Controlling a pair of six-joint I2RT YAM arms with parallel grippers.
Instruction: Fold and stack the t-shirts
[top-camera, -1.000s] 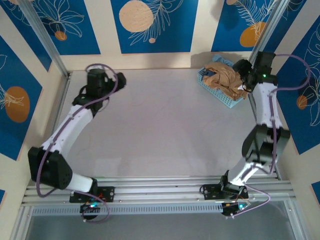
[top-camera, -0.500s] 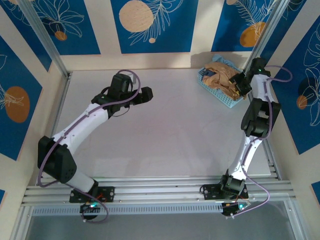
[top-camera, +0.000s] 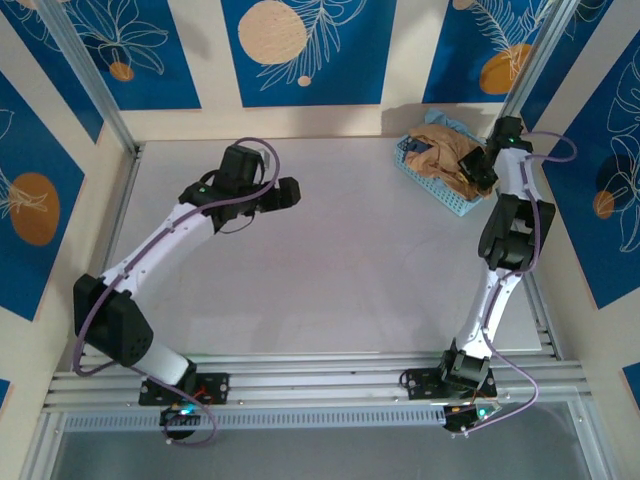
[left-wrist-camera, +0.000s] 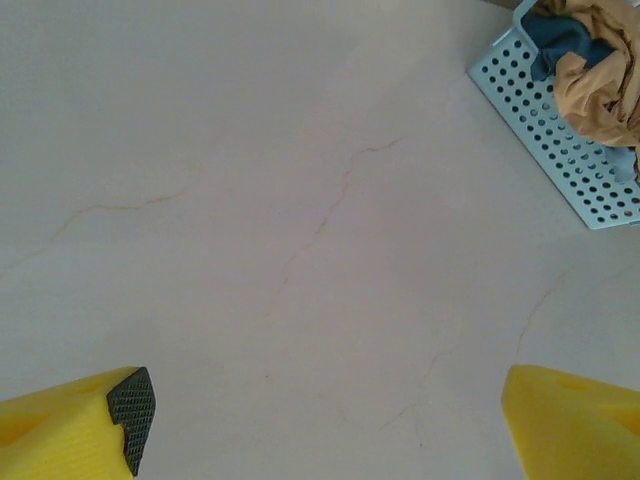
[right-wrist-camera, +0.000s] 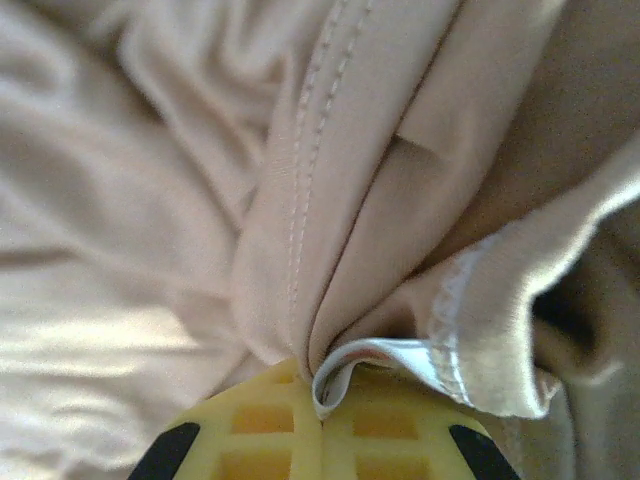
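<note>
My left claw (left-wrist-camera: 320, 428) is yellow with a black, cross-hatched pad. The bench (left-wrist-camera: 250, 150) is pale cream, faintly veined. The basket (left-wrist-camera: 560, 150) is light blue, dotted with holes. I see a tan t-shirt (left-wrist-camera: 600, 90), a slate-blue t-shirt (left-wrist-camera: 560, 35) and a light blue t-shirt.

Three t-shirts (top-camera: 445, 155), a tan-orange tee (left-wrist-camera: 600, 85), a slate-blue tee (left-wrist-camera: 555, 35) and a light blue tee; one light blue basket (left-wrist-camera: 560, 150); two robot arms (top-camera: 165, 235) (top-camera: 512, 232); one surface (top-camera: 340, 270)
</note>
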